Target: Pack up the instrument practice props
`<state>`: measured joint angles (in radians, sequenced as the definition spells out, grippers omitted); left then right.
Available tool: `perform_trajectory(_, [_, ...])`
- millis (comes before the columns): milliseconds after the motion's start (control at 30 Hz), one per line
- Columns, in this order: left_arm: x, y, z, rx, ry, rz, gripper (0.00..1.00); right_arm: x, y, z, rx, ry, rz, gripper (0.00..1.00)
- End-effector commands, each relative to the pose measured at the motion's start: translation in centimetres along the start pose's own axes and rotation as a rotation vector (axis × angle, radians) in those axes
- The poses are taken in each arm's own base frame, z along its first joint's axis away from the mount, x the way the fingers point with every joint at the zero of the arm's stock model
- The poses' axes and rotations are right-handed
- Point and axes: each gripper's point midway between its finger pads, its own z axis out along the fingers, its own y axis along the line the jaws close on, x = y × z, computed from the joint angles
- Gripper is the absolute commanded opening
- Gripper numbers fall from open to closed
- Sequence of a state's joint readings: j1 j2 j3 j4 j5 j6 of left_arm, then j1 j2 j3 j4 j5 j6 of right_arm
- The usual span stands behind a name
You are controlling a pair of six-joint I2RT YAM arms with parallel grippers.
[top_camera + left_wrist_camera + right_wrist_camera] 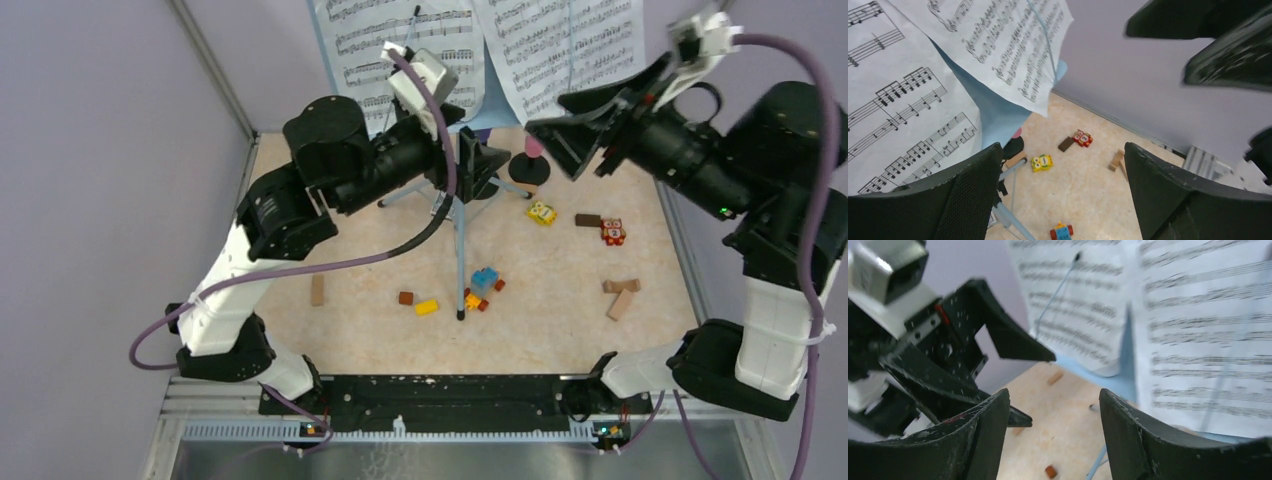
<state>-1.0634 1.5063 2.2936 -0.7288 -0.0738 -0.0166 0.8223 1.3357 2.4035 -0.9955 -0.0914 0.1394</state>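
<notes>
1. Step in hand, as I read it: taking the sheet-music pages off the music desk. Nothing is looking packed yet.
2. The desk is standing upright on its tripod legs at the table's far side, with both pages lying against it.
3. Left gripper is hovering high by the left page, jaws gaping wide, empty.
4. Right gripper is facing the right page, jaws partly spread, holding nothing.
5. Next move is calling for a pinch on a page edge without tipping the stand.
6. Pink microphone is sitting in its holder beside the stand.
</notes>
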Motion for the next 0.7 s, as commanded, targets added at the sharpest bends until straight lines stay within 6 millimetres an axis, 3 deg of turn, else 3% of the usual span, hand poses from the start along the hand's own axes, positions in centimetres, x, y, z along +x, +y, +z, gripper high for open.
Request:
perform_trajectory(0, [-4.0, 2.5, 0.6, -0.157, -0.162, -0.067, 0.96, -4.2, -6.8, -2.4, 0.398, -0.160, -0.060, 0.66])
perform_trajectory(133, [-5.3, 3.0, 1.1, -0.186, -0.243, -0.106, 0.98, -5.8, -10.2, -3.0, 0.603, -0.233, -0.120, 0.68])
perform_trajectory(333, [-6.4, 2.9, 2.7, -0.187, -0.317, -0.207, 0.99, -7.6, -11.6, -2.1, 0.695, -0.269, -0.176, 0.69])
perform_trajectory(667, [-9.9, 4.8, 3.5, -0.129, -0.463, -0.393, 0.99, -3.4, -11.2, -0.3, 0.628, -0.186, -0.127, 0.66])
